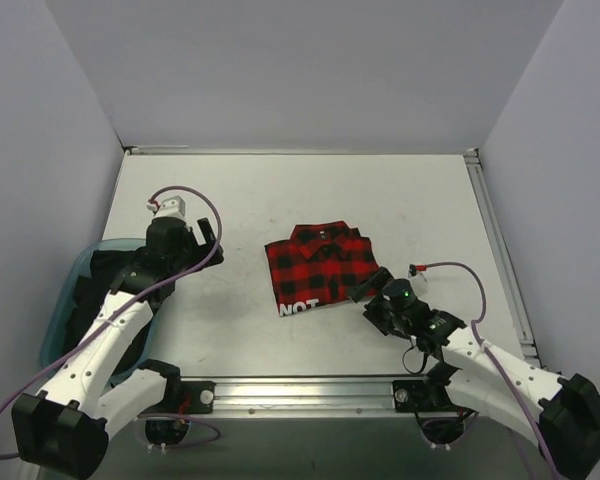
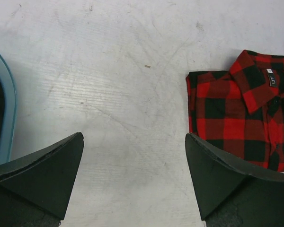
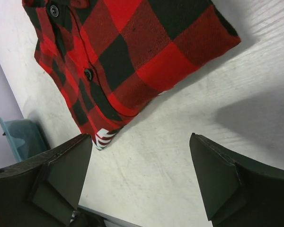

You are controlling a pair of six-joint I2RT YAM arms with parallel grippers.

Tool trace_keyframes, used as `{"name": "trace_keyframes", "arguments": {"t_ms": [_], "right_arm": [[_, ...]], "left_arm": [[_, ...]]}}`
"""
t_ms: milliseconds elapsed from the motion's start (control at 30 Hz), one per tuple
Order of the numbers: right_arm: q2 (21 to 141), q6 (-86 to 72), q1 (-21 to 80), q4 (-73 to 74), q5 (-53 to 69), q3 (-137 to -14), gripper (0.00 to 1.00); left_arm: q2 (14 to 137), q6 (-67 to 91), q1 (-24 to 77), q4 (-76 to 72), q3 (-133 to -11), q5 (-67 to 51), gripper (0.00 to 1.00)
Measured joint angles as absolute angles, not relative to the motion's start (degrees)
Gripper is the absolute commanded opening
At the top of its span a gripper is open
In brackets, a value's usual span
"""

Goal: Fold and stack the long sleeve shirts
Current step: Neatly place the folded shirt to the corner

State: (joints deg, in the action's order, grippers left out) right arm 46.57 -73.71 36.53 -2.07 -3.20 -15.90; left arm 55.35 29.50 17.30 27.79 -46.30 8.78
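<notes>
A red-and-black check flannel shirt lies folded in a neat square near the middle of the table, collar at the far side, white lettering at its near left corner. It shows in the left wrist view at the right and in the right wrist view at the top. My left gripper is open and empty over bare table, left of the shirt. My right gripper is open and empty, just off the shirt's near right corner.
A teal bin with dark clothing in it sits at the left table edge, under my left arm; its rim shows in the left wrist view. A metal rail runs along the near edge. Grey walls enclose the table.
</notes>
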Motion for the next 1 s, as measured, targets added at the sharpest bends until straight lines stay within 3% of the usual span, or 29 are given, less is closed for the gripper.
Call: {"name": "trace_keyframes", "arguments": {"t_ms": [467, 667, 900, 1000], "right_arm": [[71.96, -87.35, 46.65, -26.22, -15.03, -17.67, 0.77], [79.07, -91.74, 46.96, -32.14, -17.02, -19.53, 0.58], [83.57, -93.71, 45.25, -33.71, -17.45, -20.49, 0.2], [84.42, -93.17, 42.06, -34.13, -16.4, -20.88, 0.11]], "left_arm": [[55.96, 29.28, 11.07, 27.38, -45.76, 4.16, 0.97], [55.44, 29.3, 10.59, 27.16, -45.36, 2.83, 0.97], [55.31, 29.32, 9.08, 26.74, -45.34, 0.78, 0.97], [55.27, 29.32, 8.4, 26.72, -45.34, -0.14, 0.97]]}}
